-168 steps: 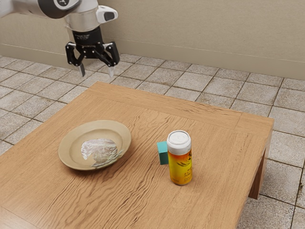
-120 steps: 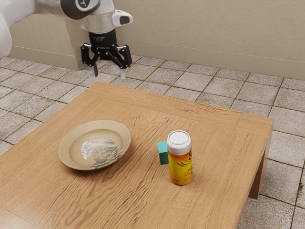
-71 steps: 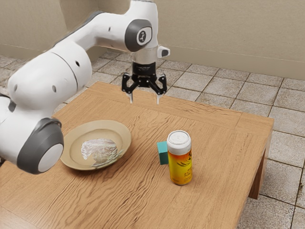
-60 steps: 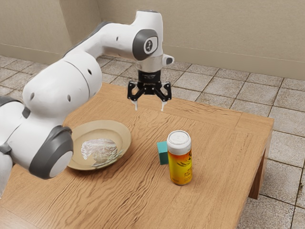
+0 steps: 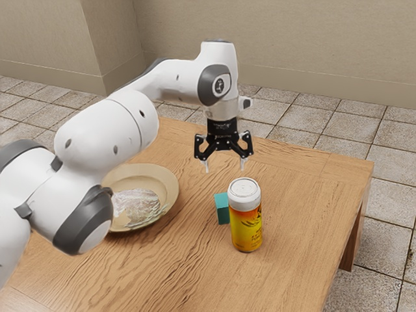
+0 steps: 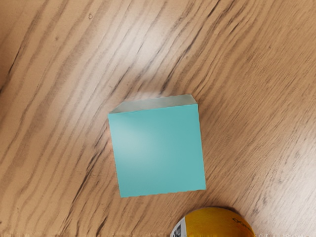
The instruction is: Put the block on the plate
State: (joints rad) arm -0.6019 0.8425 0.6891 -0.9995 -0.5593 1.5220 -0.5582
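A brown wooden table [image 5: 188, 273] holds a round tan plate [image 5: 171, 185]. Above the table, on the plate's side toward the exterior view's right, hangs the black two-finger gripper [image 5: 225, 166], fingers apart, gripping nothing. Past the plate that way, a yellow-orange can with a white top [image 5: 246, 224] stands upright. The teal block [image 5: 221, 209] sits on the wood between plate and can, nearer the can, probably not touching it.

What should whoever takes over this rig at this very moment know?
Hand: open, empty, above the teal block.
Block: on the wooden table, close beside the upright yellow-orange can with a white top, which partly hides it in the exterior view.
Plate: on the table, with a shiny crumpled item in it.
Done: hand over the block; no grasp yet.
Left: lower, grip the block, lift it, set it on the plate. The can probably calls for care.
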